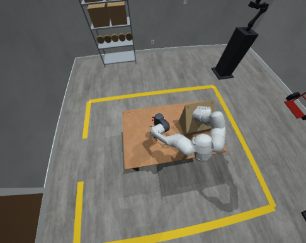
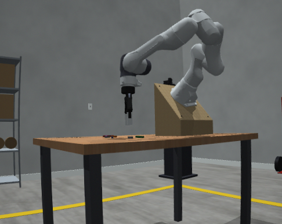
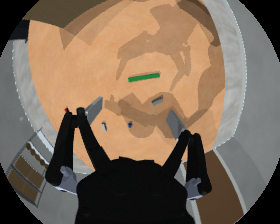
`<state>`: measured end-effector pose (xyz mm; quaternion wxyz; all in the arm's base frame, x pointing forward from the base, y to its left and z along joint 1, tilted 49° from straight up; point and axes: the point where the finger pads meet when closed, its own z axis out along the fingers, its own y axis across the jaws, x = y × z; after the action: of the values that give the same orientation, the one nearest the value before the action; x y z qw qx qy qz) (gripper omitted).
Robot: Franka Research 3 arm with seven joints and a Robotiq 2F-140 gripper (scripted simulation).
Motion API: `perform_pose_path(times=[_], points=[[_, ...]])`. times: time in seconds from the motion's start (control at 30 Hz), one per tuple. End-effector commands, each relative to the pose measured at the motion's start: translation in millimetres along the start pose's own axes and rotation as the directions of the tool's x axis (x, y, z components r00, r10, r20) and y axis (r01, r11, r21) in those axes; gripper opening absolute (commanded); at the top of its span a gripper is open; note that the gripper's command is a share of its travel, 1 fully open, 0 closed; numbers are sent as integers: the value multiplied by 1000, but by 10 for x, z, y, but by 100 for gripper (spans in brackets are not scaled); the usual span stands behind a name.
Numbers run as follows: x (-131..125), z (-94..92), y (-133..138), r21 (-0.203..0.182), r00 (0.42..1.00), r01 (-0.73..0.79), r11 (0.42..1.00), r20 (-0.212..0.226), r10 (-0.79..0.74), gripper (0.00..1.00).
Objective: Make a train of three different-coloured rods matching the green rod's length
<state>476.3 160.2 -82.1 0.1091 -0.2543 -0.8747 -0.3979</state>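
Wooden table [image 2: 64, 145] fills the wrist view under the gripper [image 3: 132, 115], which hangs above it with jaws wide apart and empty. Between the fingertips lies a tiny blue rod [image 3: 131, 124]; just beyond, a grey rod [image 3: 157, 100]; farther on, the green rod [image 3: 144, 78] lies flat

Wooden table [image 2: 195, 140] carries small coloured rods [image 2: 109, 136].
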Motion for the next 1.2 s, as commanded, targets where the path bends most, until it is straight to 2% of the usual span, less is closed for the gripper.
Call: perform_pose_path(times=[0.0, 0.3, 1.17], points=[[-9, 2, 4, 7, 986, -166, 986, -6, 166, 100], [-18, 2, 10, 8, 961, -275, 961, -5, 275, 100], [-18, 2, 10, 8, 961, -277, 961, -5, 277, 100]])
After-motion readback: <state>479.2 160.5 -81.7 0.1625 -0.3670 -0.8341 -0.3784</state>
